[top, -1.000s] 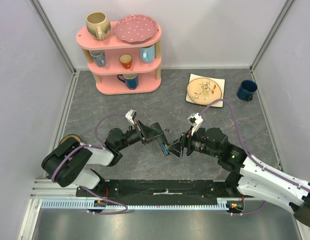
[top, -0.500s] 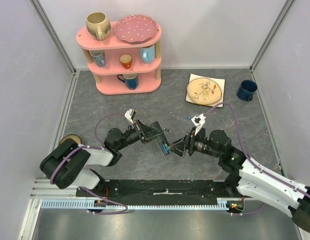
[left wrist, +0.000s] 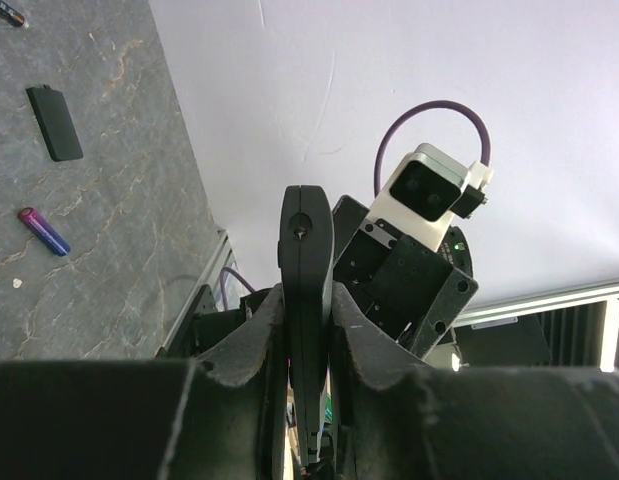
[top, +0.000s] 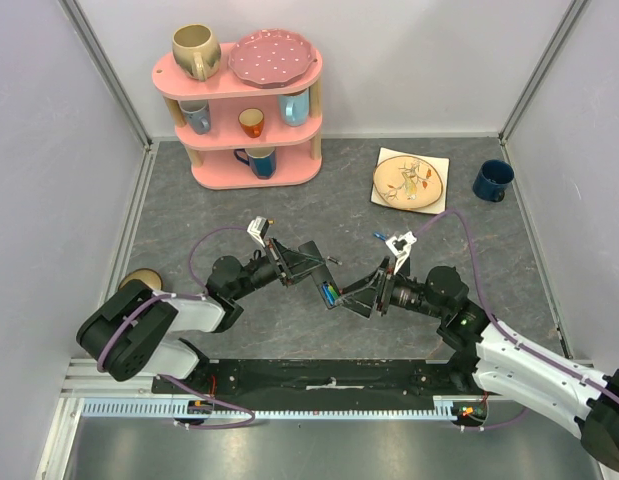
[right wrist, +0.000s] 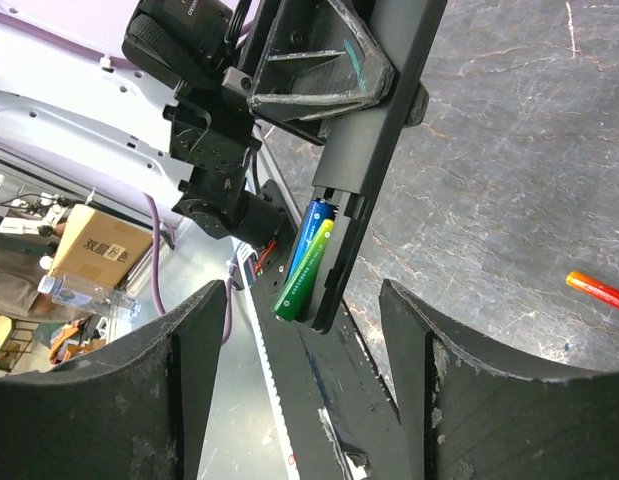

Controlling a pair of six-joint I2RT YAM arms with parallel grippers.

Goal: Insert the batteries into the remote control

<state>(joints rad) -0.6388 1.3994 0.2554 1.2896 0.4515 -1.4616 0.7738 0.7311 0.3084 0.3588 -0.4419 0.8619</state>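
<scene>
Two batteries (right wrist: 305, 258), blue and green, sit in the open bay of the remote control (right wrist: 384, 140). Left fingers (left wrist: 239, 345) clamp the remote edge-on above the table (right wrist: 509, 180). Right fingers (right wrist: 439, 390) are spread wide either side of the bay end, not touching it. One orange battery (right wrist: 597, 290), one purple battery (left wrist: 43, 230) and one black cover (left wrist: 54, 122) lie loose and well apart on grey marbled table. White walls (top: 409, 60) enclose it.

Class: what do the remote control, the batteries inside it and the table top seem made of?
The remote control: probably plastic, matt black, moulded edges. The batteries: likely metal cells in glossy printed wrap, green and blue. The table top: grey, veined, stone-look; stone or laminate, cannot tell.
</scene>
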